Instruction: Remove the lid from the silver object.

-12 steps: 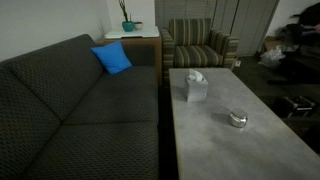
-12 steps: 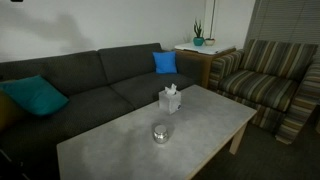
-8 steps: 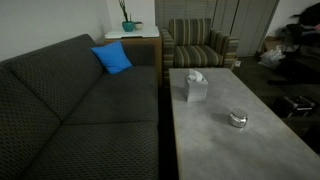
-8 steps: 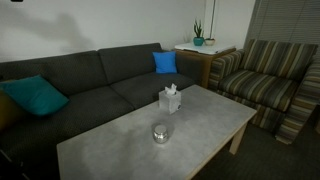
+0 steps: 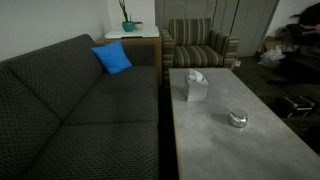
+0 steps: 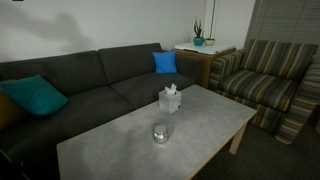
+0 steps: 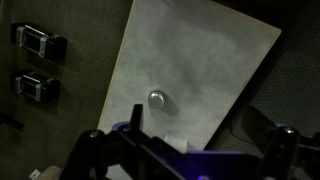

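The silver object point(image 5: 237, 121) is a small round shiny pot on the grey table point(image 5: 215, 150). It also shows in an exterior view point(image 6: 160, 134) and, from high above, in the wrist view point(image 7: 157, 99). The lid point(image 5: 237, 116) sits shut on top of it point(image 6: 160, 128). My gripper point(image 7: 185, 150) shows only in the wrist view, as dark fingers spread wide at the bottom edge. It is open, empty and far above the pot. The arm is out of both exterior views.
A pale tissue box point(image 5: 194, 87) stands on the table point(image 6: 150, 150) beyond the pot point(image 6: 170, 99). A dark sofa point(image 5: 70, 110) with a blue cushion point(image 5: 112, 58) runs along one table edge. A striped armchair point(image 6: 270, 80) and a side table with a plant point(image 6: 198, 40) stand past the far end.
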Available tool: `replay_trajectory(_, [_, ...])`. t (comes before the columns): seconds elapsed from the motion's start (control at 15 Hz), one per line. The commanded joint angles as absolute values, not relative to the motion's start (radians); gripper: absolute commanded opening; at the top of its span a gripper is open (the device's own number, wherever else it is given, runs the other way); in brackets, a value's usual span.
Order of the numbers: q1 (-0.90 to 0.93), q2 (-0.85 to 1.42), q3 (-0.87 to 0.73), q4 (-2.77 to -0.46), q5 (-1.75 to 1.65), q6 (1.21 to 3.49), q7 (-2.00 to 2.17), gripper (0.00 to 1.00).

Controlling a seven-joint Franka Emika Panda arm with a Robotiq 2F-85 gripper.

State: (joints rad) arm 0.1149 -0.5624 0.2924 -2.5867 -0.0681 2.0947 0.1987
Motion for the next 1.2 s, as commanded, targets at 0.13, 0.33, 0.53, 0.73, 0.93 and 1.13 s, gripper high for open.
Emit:
replay_trajectory(0.13, [0.109, -0.490, 0.235, -2.521, -0.116, 2.092, 0.147, 1.00])
replay_trajectory(0.33, [0.099, -0.430, 0.187, -2.469, -0.117, 2.091, 0.103, 1.00])
replay_trajectory(0.53, [0.089, -0.351, 0.148, -2.401, -0.110, 2.066, 0.080, 1.00])
replay_trajectory(0.73, [0.083, -0.260, 0.116, -2.324, -0.104, 2.053, 0.047, 1.00])
replay_trajectory(0.93, [0.080, -0.164, 0.082, -2.240, -0.079, 2.040, 0.005, 1.00])
replay_trajectory(1.13, [0.076, -0.069, 0.053, -2.148, -0.050, 2.010, -0.039, 1.00])
